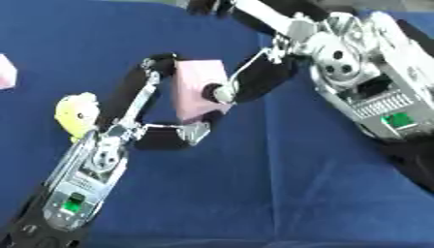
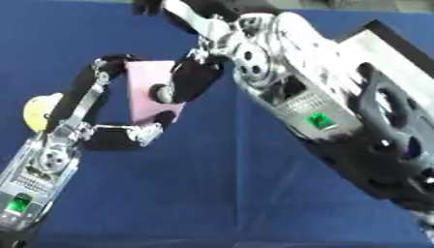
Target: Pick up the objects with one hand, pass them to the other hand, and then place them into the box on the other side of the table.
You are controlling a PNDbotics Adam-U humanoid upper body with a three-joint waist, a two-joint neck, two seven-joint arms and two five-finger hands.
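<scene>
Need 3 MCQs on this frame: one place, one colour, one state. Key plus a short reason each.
1. Where is the pink rectangular block?
A. in the left hand above the blue tablecloth
B. flat on the cloth
C. in a box

2. What colour is the small rounded toy beside the left hand?
A. red
B. yellow
C. green

3. What is the right hand doing?
A. resting open at a lower corner
B. out of view
C. fingers spread by the block

Key: A, only the left hand holds it; B, pale yellow; C, its fingers are wide apart, one in front of the block.

Pink block pinched between left hand's fingers — yellow toy beside
</scene>
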